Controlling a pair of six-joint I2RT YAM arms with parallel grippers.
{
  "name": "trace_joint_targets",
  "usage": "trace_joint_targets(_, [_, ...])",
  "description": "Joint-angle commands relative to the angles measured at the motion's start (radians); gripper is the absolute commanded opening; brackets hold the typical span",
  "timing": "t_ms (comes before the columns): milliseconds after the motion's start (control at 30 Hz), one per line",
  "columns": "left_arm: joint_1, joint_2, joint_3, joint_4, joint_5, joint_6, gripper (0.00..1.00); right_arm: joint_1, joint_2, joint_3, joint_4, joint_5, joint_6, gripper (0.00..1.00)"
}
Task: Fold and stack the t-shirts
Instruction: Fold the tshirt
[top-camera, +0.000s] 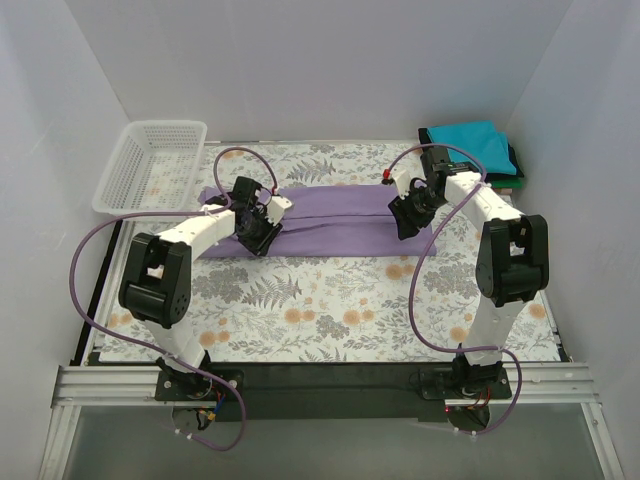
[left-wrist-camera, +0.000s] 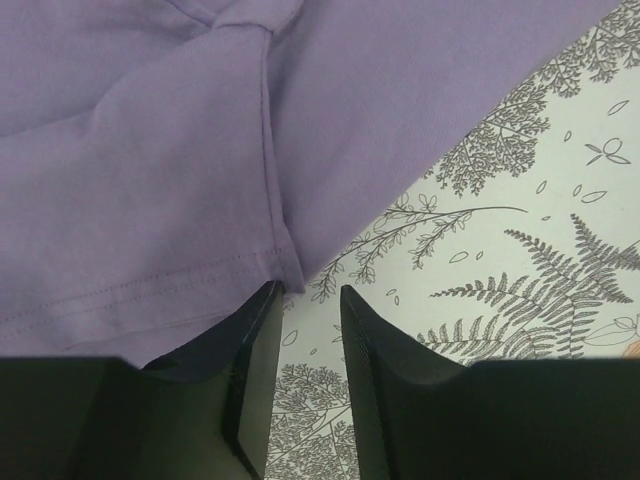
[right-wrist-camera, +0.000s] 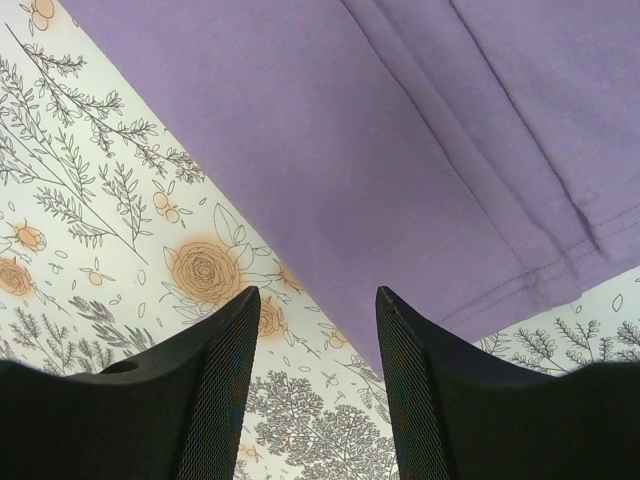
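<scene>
**Top external view** — the lavender t-shirt (top-camera: 330, 215) lies as a long folded band across the far half of the desk, parallel to its far edge. A teal t-shirt (top-camera: 465, 138) tops the folded stack in the far right corner. The left jaws and right jaws stand over opposite ends of the band. If the ends are lifted unevenly, the next fold would probably skew.

**Left wrist view** — the left jaws are narrowly parted and hold nothing, with the floral table cloth (left-wrist-camera: 520, 250) showing between them. The shirt's hemmed corner lies just beyond one tip. Closing here could miss the hem or pinch the table cloth instead.

**Right wrist view** — the right jaws are wide apart and empty, facing the shirt's layered edges. A shallow bite might take one layer only, letting the fold fall open.
</scene>
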Motion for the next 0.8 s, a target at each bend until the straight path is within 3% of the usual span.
trace_joint_targets(0, [-0.003,-0.011,0.034,0.008,-0.038,0.012,0.28,-0.002,-0.013,-0.004,-0.011,-0.013,-0.011,0.57])
trace_joint_targets(233, [-0.005,0.001,0.049,0.008,-0.044,0.009,0.24,-0.004,-0.012,-0.007,-0.010,-0.016,-0.014,0.57])
trace_joint_targets(433, [-0.005,0.007,0.054,0.022,-0.058,0.003,0.13,-0.002,-0.012,-0.007,-0.011,-0.015,-0.016,0.57])
trace_joint_targets(600, [-0.006,0.003,0.055,0.005,-0.024,0.009,0.25,-0.002,-0.009,-0.006,-0.011,-0.007,-0.019,0.57])
trace_joint_targets(767, [-0.010,0.006,0.052,-0.006,-0.012,0.004,0.27,-0.004,-0.004,-0.007,-0.011,-0.012,-0.020,0.57])
